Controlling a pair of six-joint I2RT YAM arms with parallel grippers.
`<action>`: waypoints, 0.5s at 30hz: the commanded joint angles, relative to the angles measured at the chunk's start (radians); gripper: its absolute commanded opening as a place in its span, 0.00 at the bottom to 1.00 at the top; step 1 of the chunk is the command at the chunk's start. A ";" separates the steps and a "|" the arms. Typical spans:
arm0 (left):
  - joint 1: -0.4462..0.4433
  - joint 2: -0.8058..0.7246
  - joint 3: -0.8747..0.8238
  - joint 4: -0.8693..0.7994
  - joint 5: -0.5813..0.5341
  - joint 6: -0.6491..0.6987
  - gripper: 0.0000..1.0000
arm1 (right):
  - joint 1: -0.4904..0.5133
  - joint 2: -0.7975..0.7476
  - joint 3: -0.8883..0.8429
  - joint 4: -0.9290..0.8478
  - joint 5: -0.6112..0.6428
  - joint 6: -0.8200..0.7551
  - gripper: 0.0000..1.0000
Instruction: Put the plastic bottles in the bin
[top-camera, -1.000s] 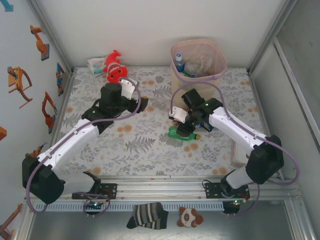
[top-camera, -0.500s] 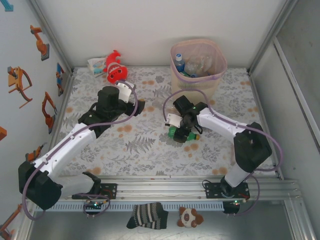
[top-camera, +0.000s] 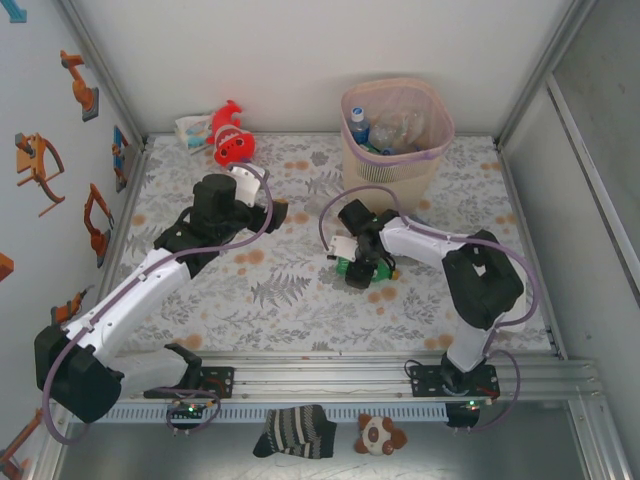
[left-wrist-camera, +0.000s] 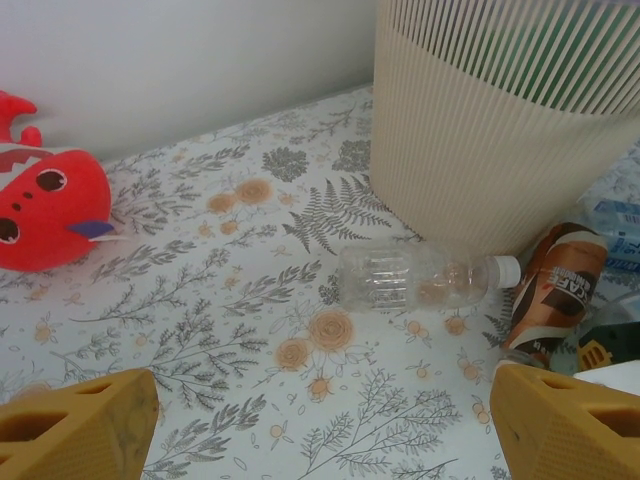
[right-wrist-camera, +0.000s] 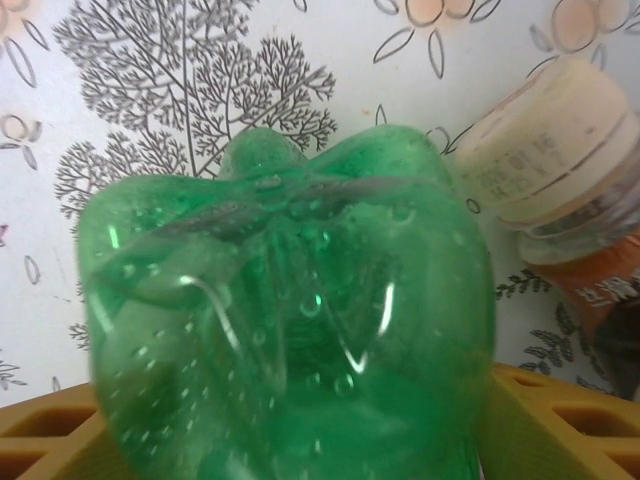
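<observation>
One bin (left-wrist-camera: 470, 150); green bottle (right-wrist-camera: 290, 320), clear bottle (left-wrist-camera: 410, 278), brown bottle (left-wrist-camera: 555, 290) outside.

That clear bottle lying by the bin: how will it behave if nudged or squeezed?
The clear bottle lies on its side, so a nudge probably rolls it. It looks empty, so likely light. Its thin ribbed wall may dent when squeezed.

Overhead across the whole table (top-camera: 300, 300); left wrist high toward the bin (left-wrist-camera: 480, 130); right wrist close on a green bottle (right-wrist-camera: 290, 320).
</observation>
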 joint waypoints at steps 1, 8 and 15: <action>0.006 -0.027 -0.013 -0.002 -0.014 -0.016 0.86 | 0.007 0.012 0.018 -0.003 0.026 -0.007 0.71; 0.013 -0.027 -0.018 0.006 -0.015 -0.018 0.86 | 0.008 0.003 0.048 -0.036 0.000 -0.002 0.61; 0.019 -0.021 -0.016 0.010 -0.009 -0.017 0.86 | 0.007 -0.034 0.087 -0.086 -0.035 -0.001 0.54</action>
